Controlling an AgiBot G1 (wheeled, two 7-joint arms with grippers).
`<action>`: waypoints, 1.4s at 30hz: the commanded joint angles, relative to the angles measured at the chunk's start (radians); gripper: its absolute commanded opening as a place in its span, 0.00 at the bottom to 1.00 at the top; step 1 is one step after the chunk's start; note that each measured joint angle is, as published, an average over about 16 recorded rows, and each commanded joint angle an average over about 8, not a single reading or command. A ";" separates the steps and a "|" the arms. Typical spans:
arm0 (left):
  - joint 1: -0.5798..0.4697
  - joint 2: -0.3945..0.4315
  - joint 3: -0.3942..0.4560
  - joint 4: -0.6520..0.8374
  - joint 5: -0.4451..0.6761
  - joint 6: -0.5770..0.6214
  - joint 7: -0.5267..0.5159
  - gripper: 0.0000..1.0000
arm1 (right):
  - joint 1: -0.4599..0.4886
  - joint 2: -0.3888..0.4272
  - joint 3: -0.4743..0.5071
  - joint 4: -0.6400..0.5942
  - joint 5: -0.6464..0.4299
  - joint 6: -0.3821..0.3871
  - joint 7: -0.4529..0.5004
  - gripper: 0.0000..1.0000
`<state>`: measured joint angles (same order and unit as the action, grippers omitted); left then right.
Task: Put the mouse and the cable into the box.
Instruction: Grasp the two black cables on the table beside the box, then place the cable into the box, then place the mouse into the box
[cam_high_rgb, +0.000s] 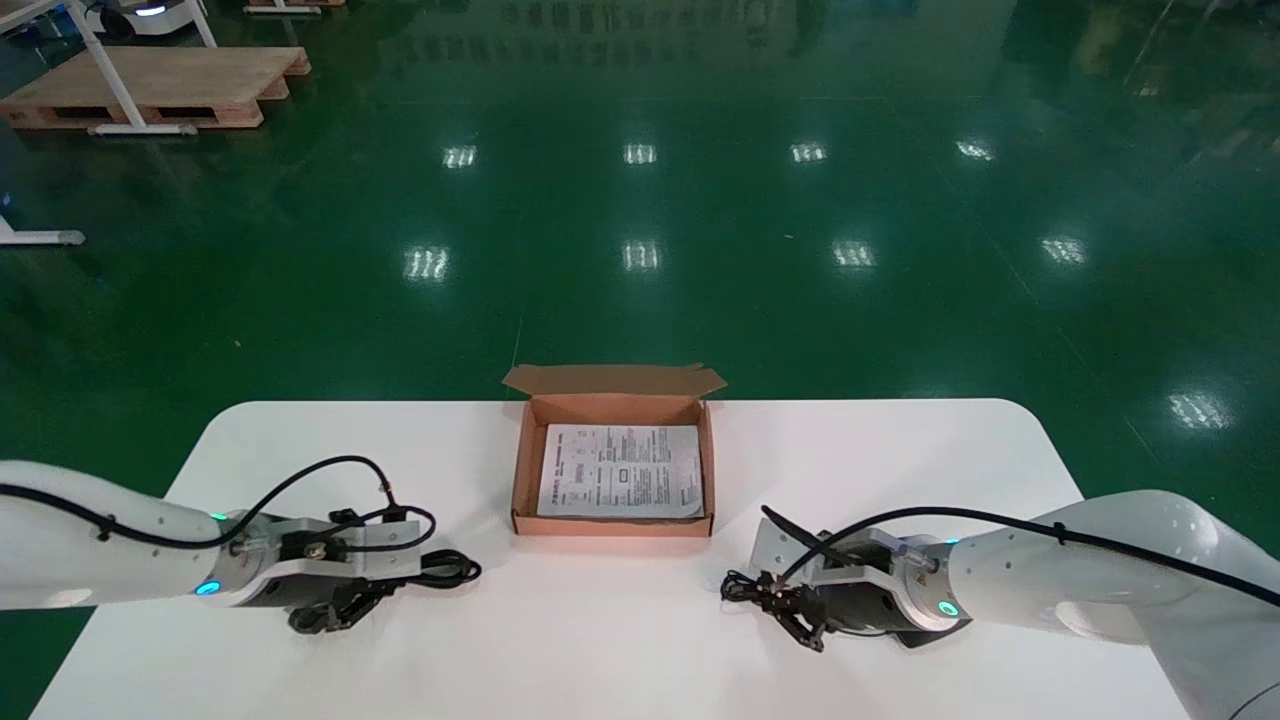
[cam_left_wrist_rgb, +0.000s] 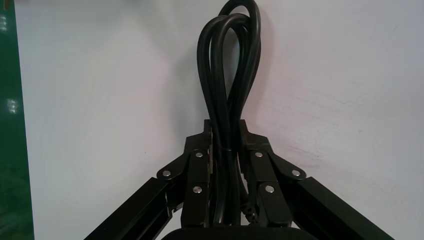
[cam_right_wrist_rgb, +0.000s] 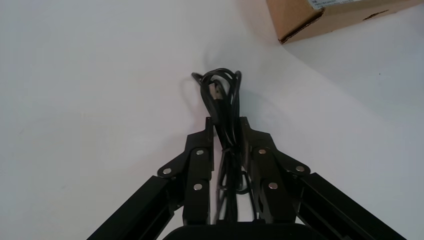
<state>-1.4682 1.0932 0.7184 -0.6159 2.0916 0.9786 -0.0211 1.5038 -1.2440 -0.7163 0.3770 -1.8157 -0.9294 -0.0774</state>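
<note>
My left gripper (cam_high_rgb: 392, 583) (cam_left_wrist_rgb: 226, 134) is low over the table's front left, shut on a thick black cable (cam_high_rgb: 450, 570) (cam_left_wrist_rgb: 230, 60) folded into loops and tied. The loops stick out past the fingertips and rest on the white table (cam_high_rgb: 620, 620). At the front right, my right gripper (cam_high_rgb: 790, 602) (cam_right_wrist_rgb: 227, 131) is shut on a thinner black cable bundle (cam_high_rgb: 745, 587) (cam_right_wrist_rgb: 222, 90), which also lies on the table. A dark shape (cam_high_rgb: 915, 637) shows under the right wrist; I cannot tell if it is the mouse. The open cardboard box (cam_high_rgb: 520, 470) (cam_right_wrist_rgb: 320, 15) stands between the arms, farther back.
A printed paper sheet (cam_high_rgb: 620, 470) lies flat inside the box, whose lid flap (cam_high_rgb: 612, 379) is folded back at the far side. Green floor lies beyond the table's far edge, with a wooden pallet (cam_high_rgb: 160, 85) far off at the left.
</note>
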 joint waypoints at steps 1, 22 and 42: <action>0.000 0.000 0.000 0.000 0.000 0.000 0.000 0.00 | 0.000 0.000 0.000 0.000 0.000 0.000 0.000 0.00; -0.036 -0.015 -0.012 -0.048 -0.011 -0.005 0.026 0.00 | 0.045 0.036 0.024 0.019 0.013 0.035 0.028 0.00; -0.148 0.233 -0.154 0.115 -0.336 -0.113 0.306 0.00 | 0.341 0.206 0.100 0.247 -0.037 0.180 0.264 0.00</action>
<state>-1.6148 1.3084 0.5720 -0.5229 1.7764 0.8634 0.2730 1.8367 -1.0424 -0.6169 0.6137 -1.8486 -0.7507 0.1738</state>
